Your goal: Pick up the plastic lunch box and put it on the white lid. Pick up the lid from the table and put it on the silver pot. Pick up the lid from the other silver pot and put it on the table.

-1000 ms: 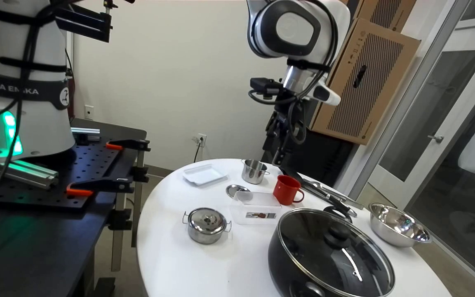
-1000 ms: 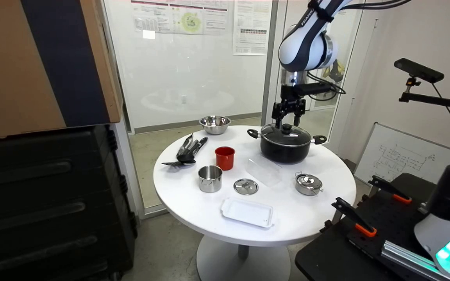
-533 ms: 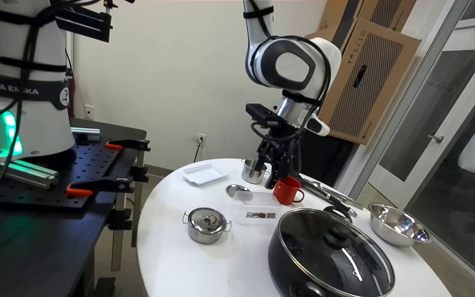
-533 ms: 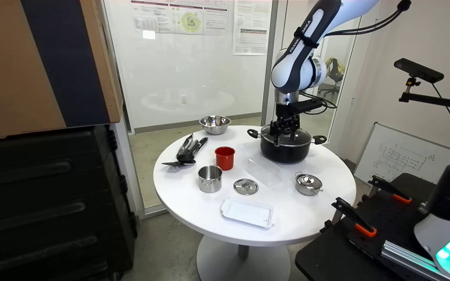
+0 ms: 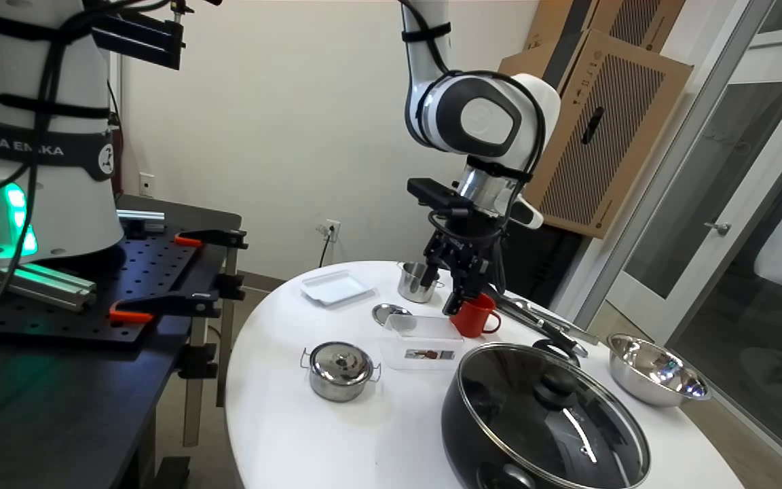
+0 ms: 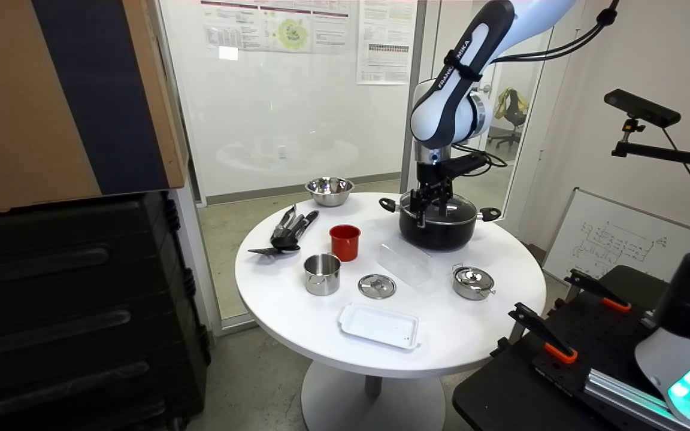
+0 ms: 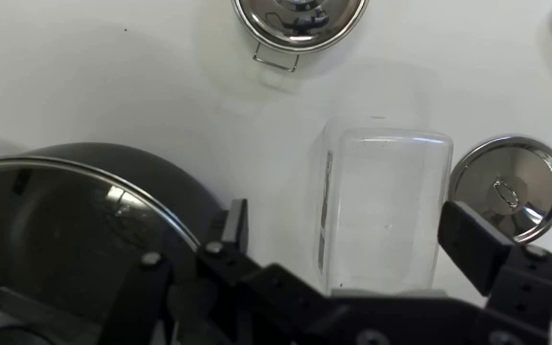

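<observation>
I had just lowered the tool [image 7: 348, 229], spread and empty, toward the plastic lunch box [image 7: 386, 211], steel lid [image 7: 508, 188] at its three o'clock in the wrist view, so grasping seemed near.

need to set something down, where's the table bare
Bare patches: between the white lid, the squat pot and the edge of the table; and between that pot, the black pan and the edge. Crowded: red mug, narrow pot, loose steel lid and plastic lunch box sit close together, the open gripper above the box.
</observation>
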Robot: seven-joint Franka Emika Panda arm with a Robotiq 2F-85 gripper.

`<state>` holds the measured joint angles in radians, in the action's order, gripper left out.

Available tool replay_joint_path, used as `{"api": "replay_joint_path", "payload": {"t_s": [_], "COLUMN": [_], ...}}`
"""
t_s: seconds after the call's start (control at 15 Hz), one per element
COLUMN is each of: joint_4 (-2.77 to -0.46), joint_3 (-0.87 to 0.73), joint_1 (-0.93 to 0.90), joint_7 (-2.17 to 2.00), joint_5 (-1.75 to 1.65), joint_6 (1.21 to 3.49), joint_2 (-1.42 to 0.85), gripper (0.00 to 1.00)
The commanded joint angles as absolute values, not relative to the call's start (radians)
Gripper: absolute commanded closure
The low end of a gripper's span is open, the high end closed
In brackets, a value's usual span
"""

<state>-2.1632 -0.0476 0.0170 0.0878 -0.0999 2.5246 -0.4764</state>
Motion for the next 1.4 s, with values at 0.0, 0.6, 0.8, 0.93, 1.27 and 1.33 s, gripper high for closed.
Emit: {"api": "replay_joint_path", "payload": {"t_s": [0.0,0.6,0.8,0.93,1.27,1.33], "joint_4": [-2.165,-2.124,-2.115,-2.109,-2.077,-2.072], "joint_3": [-0.040,-0.013,-0.014,-0.014,-0.027,-0.028], "joint_1": [0.022,0.003,-0.005,-0.012,-0.047,-0.049], "joint_7": [0.078,0.082,0.089,0.091,0.073,0.067], "joint_5": [-0.098,-0.103,-0.114,-0.118,-0.130,-0.125], "joint_6": [2.555,2.627,2.666,2.695,2.717,2.718], "joint_2": [-0.484,-0.594,-0.620,-0.636,-0.680,-0.685], "gripper": [0.00,0.00,0.00,0.00,0.00,0.00]}}
